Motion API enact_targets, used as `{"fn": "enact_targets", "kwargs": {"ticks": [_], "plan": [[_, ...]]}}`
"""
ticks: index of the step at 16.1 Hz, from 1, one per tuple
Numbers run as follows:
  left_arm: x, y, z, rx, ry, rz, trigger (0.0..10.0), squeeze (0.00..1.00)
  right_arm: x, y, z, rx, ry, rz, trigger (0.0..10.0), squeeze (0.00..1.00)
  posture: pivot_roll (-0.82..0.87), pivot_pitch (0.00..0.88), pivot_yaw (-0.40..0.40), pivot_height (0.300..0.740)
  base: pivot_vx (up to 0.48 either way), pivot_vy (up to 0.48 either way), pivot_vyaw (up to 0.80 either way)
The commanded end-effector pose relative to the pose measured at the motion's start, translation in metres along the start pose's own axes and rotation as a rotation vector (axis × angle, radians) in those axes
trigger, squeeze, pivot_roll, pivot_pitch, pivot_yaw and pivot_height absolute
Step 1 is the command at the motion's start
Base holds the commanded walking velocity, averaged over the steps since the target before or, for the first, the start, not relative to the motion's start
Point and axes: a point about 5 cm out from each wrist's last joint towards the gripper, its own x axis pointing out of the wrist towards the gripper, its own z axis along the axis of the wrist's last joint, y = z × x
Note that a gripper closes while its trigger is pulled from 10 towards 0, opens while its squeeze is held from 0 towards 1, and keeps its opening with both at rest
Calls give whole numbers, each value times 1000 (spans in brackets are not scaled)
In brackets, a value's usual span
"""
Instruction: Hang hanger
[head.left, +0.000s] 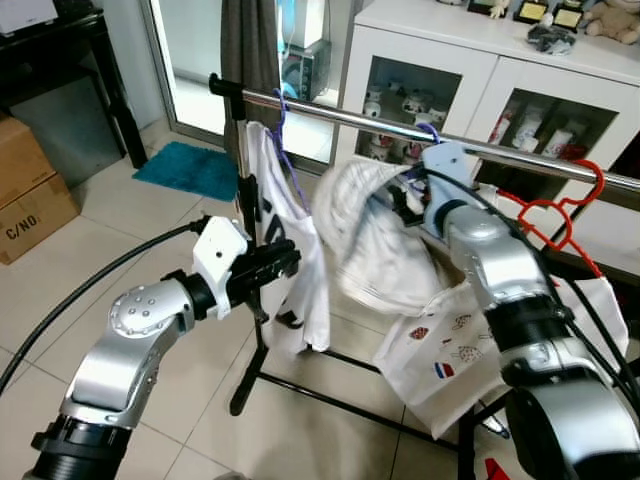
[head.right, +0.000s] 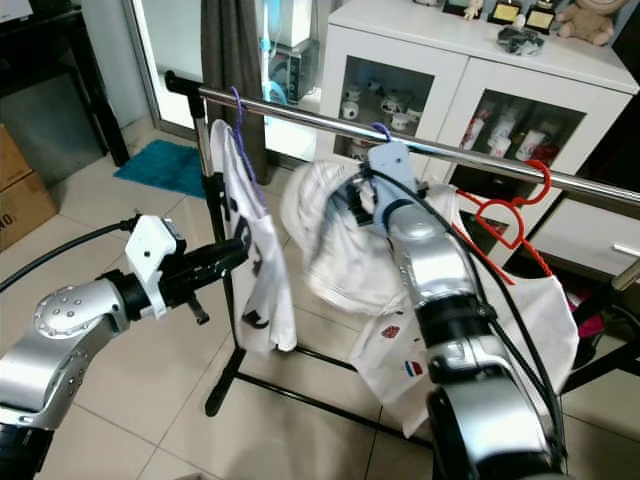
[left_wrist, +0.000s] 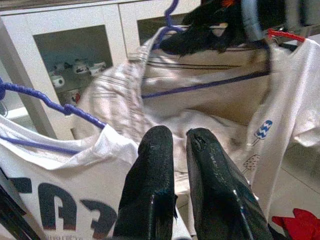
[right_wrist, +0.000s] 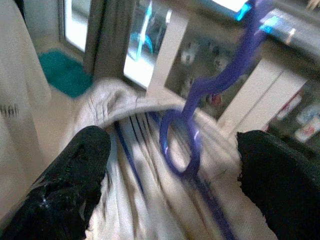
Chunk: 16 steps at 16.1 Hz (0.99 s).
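A steel rail (head.left: 350, 118) of a clothes rack runs across in front of me. A purple hanger (right_wrist: 220, 85) carrying a cream striped shirt (head.left: 365, 235) has its hook over the rail at the middle. My right gripper (right_wrist: 172, 150) is open just below the rail, with one finger on each side of the hanger's neck. My left gripper (head.left: 285, 258) is shut on nothing and points at a white lettered T-shirt (head.left: 290, 250) that hangs on another purple hanger (head.left: 283, 125) at the rail's left end.
A red hanger (head.left: 560, 215) with a white printed T-shirt (head.left: 450, 360) hangs to the right. Behind the rack are a white glass-door cabinet (head.left: 480, 70) and a dark curtain (head.left: 250, 45). A teal mat (head.left: 190, 165) and cardboard boxes (head.left: 30, 190) lie to the left.
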Motion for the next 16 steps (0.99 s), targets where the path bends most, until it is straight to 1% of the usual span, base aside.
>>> {"fn": "enact_targets", "kwargs": {"ticks": [1,4,6,8,10,12,16], "plan": [[3,2,3,17,-1,5,10000,0,-5,-5,6,-2,-36,-2,10000,0,-75,0,-72,740,0,0,0],[3,2,2,11,1,6,10000,0,-16,1,1,-13,-18,41,10000,0,-84,0,-60,740,0,0,0],[4,3,2,9,2,6,10000,0,-18,1,-5,-16,10,46,10000,0,-90,0,-53,740,0,0,0],[5,3,2,8,1,3,10000,0,-17,3,-5,-2,25,61,10000,0,-96,0,-44,740,0,0,0],[6,3,3,7,-2,2,10000,0,-12,5,-5,11,34,66,10000,0,-96,0,-44,740,0,0,0],[6,3,3,5,-6,2,10000,0,-3,10,-7,42,72,93,10000,0,-95,0,-48,740,0,0,0],[6,2,3,-2,-6,6,10000,0,14,18,-5,94,94,129,10000,0,-89,0,-61,740,0,0,0]]}}
